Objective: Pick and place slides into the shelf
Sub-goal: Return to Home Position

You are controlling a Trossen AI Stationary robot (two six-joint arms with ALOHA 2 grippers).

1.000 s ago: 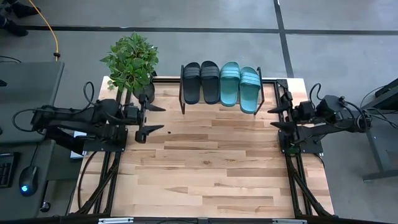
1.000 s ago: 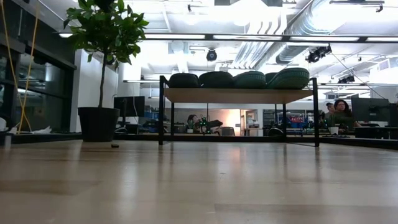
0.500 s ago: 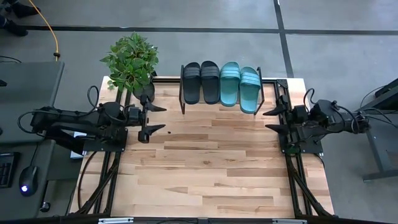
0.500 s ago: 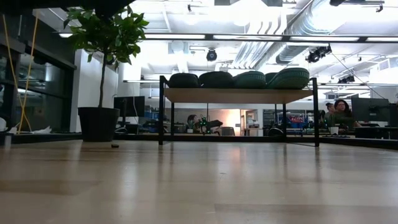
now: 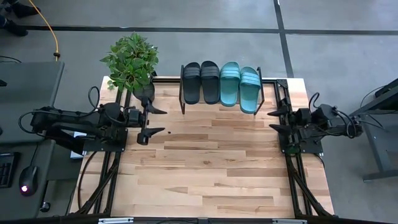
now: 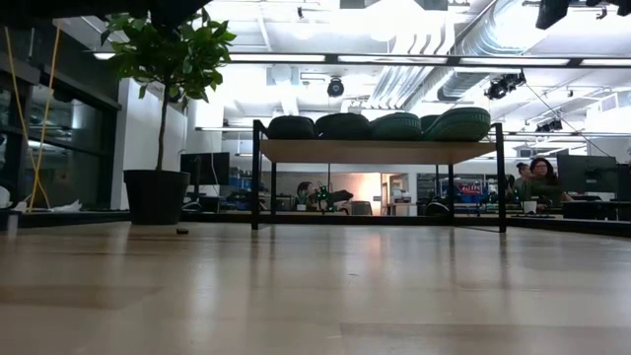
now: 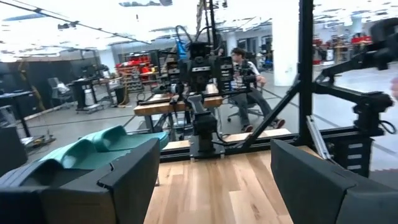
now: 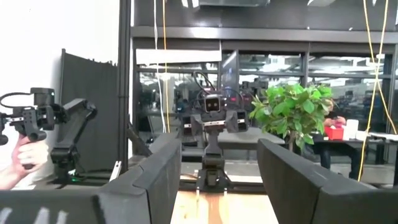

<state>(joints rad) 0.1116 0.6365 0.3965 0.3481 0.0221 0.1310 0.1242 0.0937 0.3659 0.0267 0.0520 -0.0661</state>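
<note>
- Four slides lie in a row on the shelf [image 6: 375, 151], which stands at the far edge of the tabletop [image 5: 211, 168]
- The two black slides [image 5: 191, 83] take the left half of the shelf and the two teal slides [image 5: 230, 83] the right half, all flat with straps up, each close beside its neighbour
- In the low view they show as four rounded humps along the light wood plank, which is carried on thin black legs
- A potted plant [image 5: 130, 61] stands at the far left corner of the tabletop, just beside the shelf
- The left pincer [image 5: 164, 121] hangs over the left side of the tabletop, near the plant's pot, its two fingers spread wide and holding nothing
- The right pincer [image 5: 269, 121] hangs over the right edge of the tabletop, near the shelf's right end, fingers apart and likewise empty
- The two pincers point inward at each other across the bare wood, and neither touches the shelf or a slide
- The left wrist view looks between its own parted fingers at the right arm opposite, with a teal strap to one side and a seated person [image 7: 245, 68] in the room beyond
- The right wrist view shows the left arm opposite, the plant beside it, and a hand [image 8: 18, 158] off the tabletop gripping a black handle
</note>
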